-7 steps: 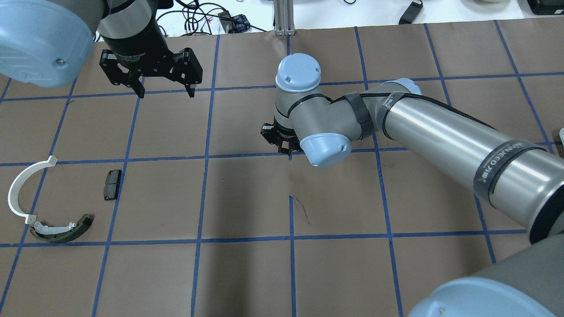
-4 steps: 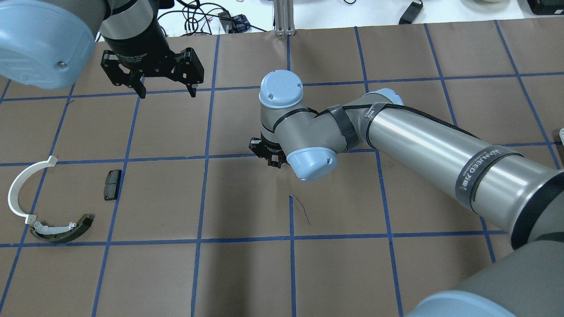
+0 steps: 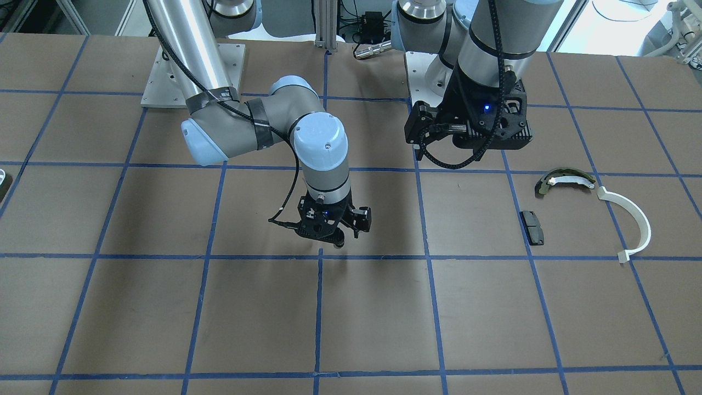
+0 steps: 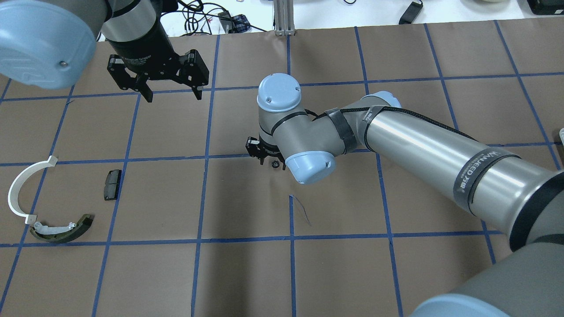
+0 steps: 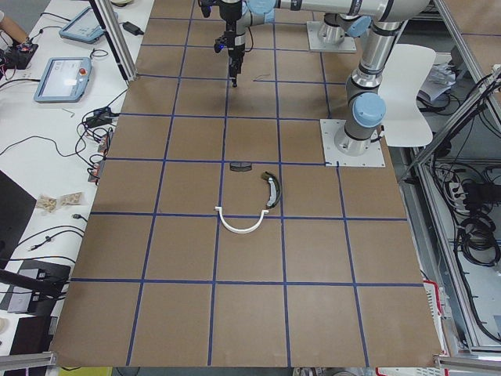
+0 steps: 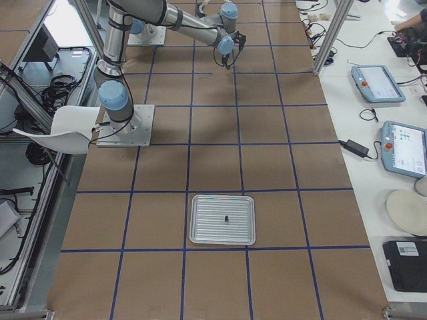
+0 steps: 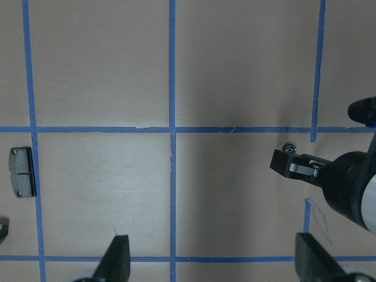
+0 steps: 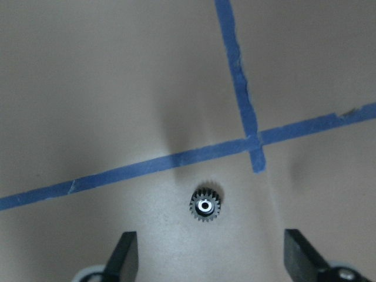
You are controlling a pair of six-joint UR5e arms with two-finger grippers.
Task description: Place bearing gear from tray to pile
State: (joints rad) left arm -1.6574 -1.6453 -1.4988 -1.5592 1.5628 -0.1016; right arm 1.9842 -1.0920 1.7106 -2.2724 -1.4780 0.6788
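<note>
The bearing gear (image 8: 204, 206), small, dark and toothed, lies flat on the brown paper next to a blue tape crossing; it also shows in the overhead view (image 4: 275, 164). My right gripper (image 8: 211, 255) hovers just above it, open, its fingers apart from it. The pile lies far to the left: an olive-and-white brake shoe (image 4: 61, 230), a white half-ring arc (image 4: 22, 187) and a black pad (image 4: 112, 184). My left gripper (image 4: 173, 93) is open and empty, high over the far left of the table.
The metal tray (image 6: 200, 230) sits far off on my right side with one small dark part in it. My right arm (image 4: 418, 145) stretches across the table's middle. Cables and a post stand beyond the far edge.
My right gripper has opened; the gear now lies on the table below its open fingers. My left gripper has shifted slightly right.
</note>
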